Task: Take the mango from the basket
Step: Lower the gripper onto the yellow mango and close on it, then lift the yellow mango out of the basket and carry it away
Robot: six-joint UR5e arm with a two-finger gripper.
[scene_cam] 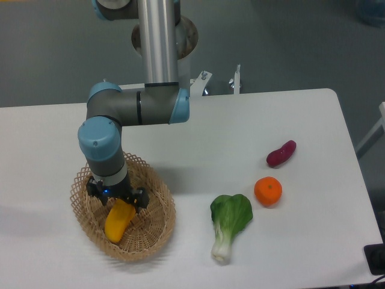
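1. The mango [118, 221] lies in the basket [157, 227] at the left of the worktop [240, 138], its upper end under the gripper [118, 201].
2. The fingers straddle that upper end; whether they press on the fruit or stand just off it, I cannot tell.
3. To do this step well, I judge the fingers should close squarely across the mango's width, a little further toward its middle, so the long fruit does not swing when raised.
4. The lift should go straight up, clear of the wicker rim.
5. Count: one mango, one basket, one orange [267, 191], one bok choy [229, 221], one purple sweet potato [281, 153], one arm.
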